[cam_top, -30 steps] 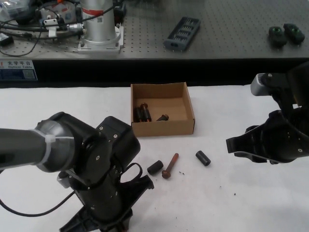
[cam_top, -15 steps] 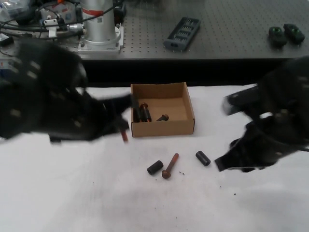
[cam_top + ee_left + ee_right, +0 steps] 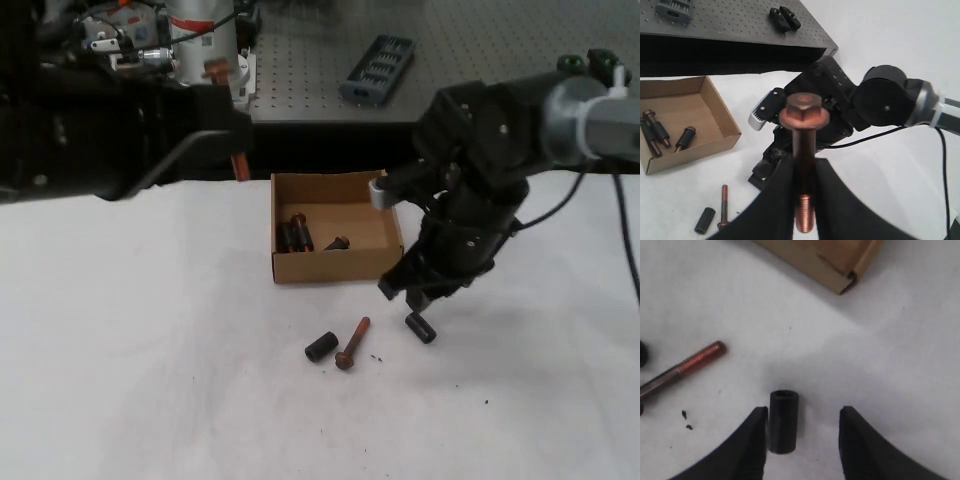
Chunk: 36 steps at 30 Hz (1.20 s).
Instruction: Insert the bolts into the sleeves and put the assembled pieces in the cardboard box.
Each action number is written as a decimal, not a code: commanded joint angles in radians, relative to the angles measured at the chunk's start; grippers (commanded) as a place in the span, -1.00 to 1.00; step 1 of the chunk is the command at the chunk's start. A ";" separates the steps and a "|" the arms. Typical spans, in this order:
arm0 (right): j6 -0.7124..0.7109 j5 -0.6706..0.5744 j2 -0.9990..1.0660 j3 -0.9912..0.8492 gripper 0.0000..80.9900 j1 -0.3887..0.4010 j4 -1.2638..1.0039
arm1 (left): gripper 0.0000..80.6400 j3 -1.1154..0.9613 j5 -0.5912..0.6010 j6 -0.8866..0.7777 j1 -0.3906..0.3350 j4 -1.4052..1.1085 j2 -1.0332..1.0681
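Cloth [image 3: 150, 380], white and faintly napped, covers the bench. Nearest on it lie a loose sleeve [image 3: 320, 347], a short black tube, and just beside it a loose bolt [image 3: 352, 342], copper-coloured, with a flanged head and a threaded tip; whether the two touch I cannot tell.

A little farther off, the right gripper [image 3: 802, 412] hangs low over the cloth with its jaws spread wide and nothing gripped. A second sleeve [image 3: 784, 421], matt black with a hollow end, lies between its smooth black fingers [image 3: 752, 445], close against one and clear of the other.

Behind it sits the box [image 3: 335, 265], plain brown cardboard, open-topped, holding three sleeved bolts [image 3: 297, 232], dark with copper at the ends.

Left of the box, the left gripper [image 3: 802, 167] is up off the cloth, its jaws closed on the shank of a held bolt [image 3: 803, 112]. The hex head and round flange stand out past the fingertips, and the threaded end sticks out below the fingers.

Farthest is a grey metal table [image 3: 480, 40] drilled with a grid of holes. It bears a ribbed slate-blue rack [image 3: 378, 67], a shiny column [image 3: 205, 50] and two black lumps [image 3: 592, 68] with green spots.
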 commanded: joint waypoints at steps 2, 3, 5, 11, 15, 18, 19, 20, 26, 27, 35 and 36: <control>-0.008 -0.006 0.030 -0.037 -0.16 -0.004 0.026 | -0.98 -0.005 0.009 0.014 0.001 -0.016 -0.039; -0.008 -0.011 0.036 -0.038 -0.16 -0.004 0.035 | -0.98 -0.005 0.009 0.014 0.001 -0.016 -0.042; -0.008 -0.018 0.046 -0.038 -0.16 -0.004 0.048 | -0.98 -0.005 0.009 0.014 0.001 -0.014 -0.047; 0.003 -0.024 0.075 -0.038 -0.16 0.001 0.053 | -0.98 -0.005 0.015 0.014 0.001 -0.014 -0.047; 0.003 -0.024 0.097 -0.038 -0.16 0.025 0.057 | -0.98 -0.005 0.018 0.014 0.001 -0.014 -0.047; 0.006 -0.022 0.108 -0.038 -0.23 0.045 0.057 | -0.98 -0.005 0.040 0.007 0.001 -0.014 -0.047; 0.006 -0.022 0.110 -0.038 -0.28 0.052 0.060 | -0.98 -0.005 0.044 0.007 0.001 -0.014 -0.047; 0.006 -0.016 0.114 -0.038 -0.34 0.057 0.060 | -0.98 -0.005 0.051 0.007 0.001 -0.014 -0.047; 0.008 0.070 0.115 -0.038 -0.59 0.076 0.088 | -0.98 -0.005 0.059 0.007 0.001 -0.014 -0.047; 0.008 0.086 0.115 -0.038 -0.62 0.076 0.098 | -0.98 -0.005 0.059 0.007 0.001 -0.014 -0.047; 0.005 0.093 0.101 -0.038 -0.74 0.076 0.135 | -0.98 -0.005 0.059 0.007 0.001 -0.014 -0.047; -0.001 0.075 0.090 -0.038 -0.74 0.076 0.132 | -0.98 -0.005 0.057 0.007 0.001 -0.014 -0.047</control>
